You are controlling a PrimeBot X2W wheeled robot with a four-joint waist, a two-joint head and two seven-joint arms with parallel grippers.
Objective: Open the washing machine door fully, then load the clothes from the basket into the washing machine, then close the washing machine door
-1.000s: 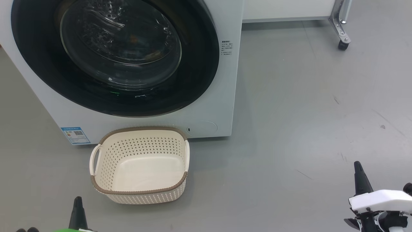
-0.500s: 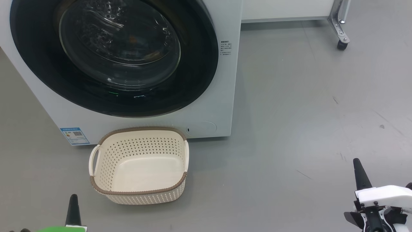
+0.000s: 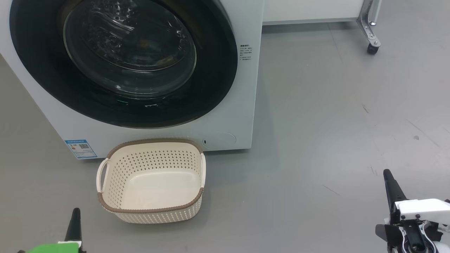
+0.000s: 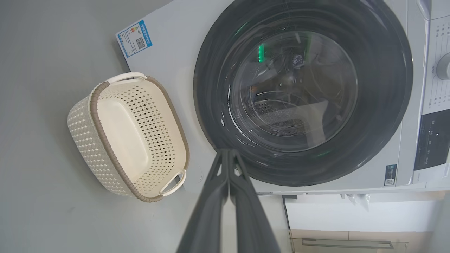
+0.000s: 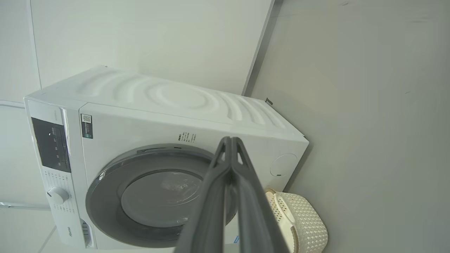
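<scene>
White washing machine (image 3: 242,105), Hisense lettering (image 5: 72,232), blue QR label (image 3: 81,148) at lower left corner. Washing machine door (image 3: 218,70) shut, facing robot. Basket (image 3: 154,211) on floor (image 3: 334,123) just before it, mouth up, long axis along machine front. Left gripper (image 3: 75,211), right gripper (image 3: 386,173): fingers together.

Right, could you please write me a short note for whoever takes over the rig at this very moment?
Left gripper: jaws shut, holding nothing, low and near the basket but clear of it.
Right gripper: jaws shut, holding nothing, over the floor to the right of the washing machine.
Things: the basket stands on the floor just in front of the machine, empty. The washing machine door is closed.
Done, by the look of it: basket emptied, door shut.
Left: probably nothing, but I cannot tell through the glass whether the clothes are in the drum, so check that.
</scene>
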